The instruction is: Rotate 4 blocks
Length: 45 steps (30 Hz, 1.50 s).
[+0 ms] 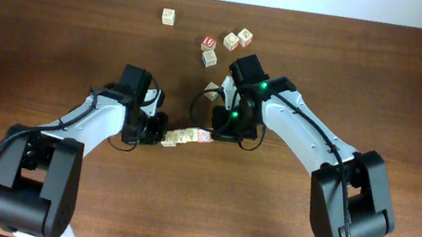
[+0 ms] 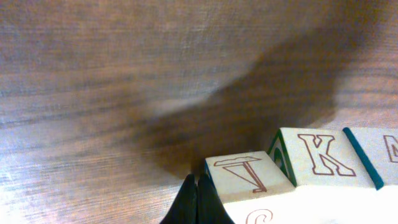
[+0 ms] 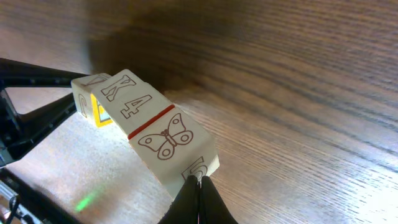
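Note:
Several pale-wood blocks (image 1: 187, 138) lie end to end in a short row at the table's middle. In the right wrist view the row shows a butterfly face (image 3: 165, 140), a "4" (image 3: 135, 106) and a "K" (image 3: 118, 88). My right gripper (image 3: 199, 182) is shut, and its tips touch the "5" side of the butterfly block at the row's right end (image 1: 212, 136). My left gripper (image 2: 196, 182) is shut too, its tips against the left end block (image 2: 249, 173), beside the "K" block (image 2: 323, 155). In the overhead view it sits at the row's left end (image 1: 159, 138).
Loose cubes lie farther back: one alone (image 1: 168, 16), a red-topped cube (image 1: 210, 43), two near it (image 1: 231, 40) (image 1: 245, 37), one below (image 1: 208, 56), and one partly under the right arm (image 1: 213, 89). Bare wood surrounds the row.

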Available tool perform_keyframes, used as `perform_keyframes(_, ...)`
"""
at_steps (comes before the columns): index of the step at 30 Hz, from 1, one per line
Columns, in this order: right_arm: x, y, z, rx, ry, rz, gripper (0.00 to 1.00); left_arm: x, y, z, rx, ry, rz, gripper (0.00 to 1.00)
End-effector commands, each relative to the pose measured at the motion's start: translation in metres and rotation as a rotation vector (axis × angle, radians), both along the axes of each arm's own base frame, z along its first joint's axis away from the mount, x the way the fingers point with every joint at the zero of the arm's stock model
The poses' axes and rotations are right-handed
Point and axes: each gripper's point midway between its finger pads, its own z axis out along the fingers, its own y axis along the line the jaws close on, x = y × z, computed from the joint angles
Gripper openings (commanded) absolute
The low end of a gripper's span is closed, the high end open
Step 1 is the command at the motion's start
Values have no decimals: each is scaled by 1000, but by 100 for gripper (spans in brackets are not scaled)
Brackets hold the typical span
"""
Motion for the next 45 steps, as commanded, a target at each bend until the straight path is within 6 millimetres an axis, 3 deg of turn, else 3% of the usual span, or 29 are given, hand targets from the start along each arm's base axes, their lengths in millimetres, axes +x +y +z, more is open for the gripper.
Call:
perform_keyframes(1,0,23,12,45,-37,34,4,5,-22,4,-52,-39,-47,0)
perform_keyframes(4,3,24,-3,35,-21,31,4,5,-27,2,-13,-58,-69,0)
perform_keyframes(11,10,19,-14,-8,-40,11,4,13,-21,0,41,-97,-60,0)
perform_keyframes(16,7,17,-37,-34,6,10,4,13,-21,0,41,-97,-60,0)
perform_keyframes(25,9,13,-40,-54,-6,10,6,-5,-17,-4,51,-19,-64,0)
perform_keyframes(32,20,0,-39,-49,-26,8,5,9,-6,22,112,-13,-67,0)
perform_keyframes(38,28,-11,-37,-24,-31,5,4,0,-3,21,124,29,-68,0)
perform_keyframes(45,33,-15,-37,-20,-35,-9,4,7,8,20,190,3,-33,0)
